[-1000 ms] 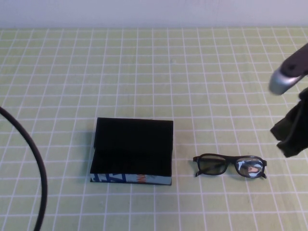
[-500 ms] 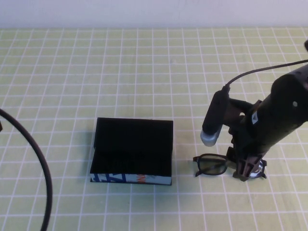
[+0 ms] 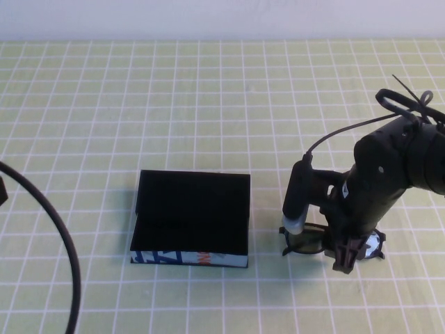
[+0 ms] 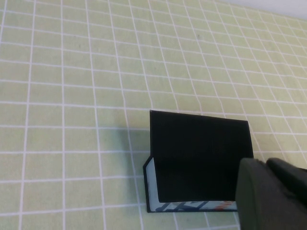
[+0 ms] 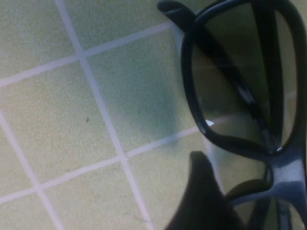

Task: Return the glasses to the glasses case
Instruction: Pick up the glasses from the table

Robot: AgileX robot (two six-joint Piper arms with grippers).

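the right hand [image 3: 345, 259] is lowered onto the glasses [image 3: 306, 241] at the right of the surface [image 3: 208, 104]; its dark fingertips are seen at the bridge and the inner edge of the right-side lens, touching or just above the frame; whether the fingers are parted or closed on the frame cannot be told; in the right wrist view one dark fingertip [image 5: 204, 201] is seen just beside the bridge of the glasses [image 5: 235, 96], whose folded arms show through the tinted lens; the glasses lie flat on the surface, just to the right of the glasses case [image 3: 191, 216] and apart from it; the case lies with its lid open, the black inside facing up and the blue-and-white patterned side with an orange mark turned toward the robot; the left hand [image 4: 271, 196] is seen only as a dark blurred mass in the left wrist view, held well to the left of the case [image 4: 196, 160]; its opening cannot be told; the surface is covered in a pale green cloth with a white grid; a black cable [image 3: 49, 229] curves across its left edge; a plain light wall [image 3: 208, 17] is seen beyond the far edge.
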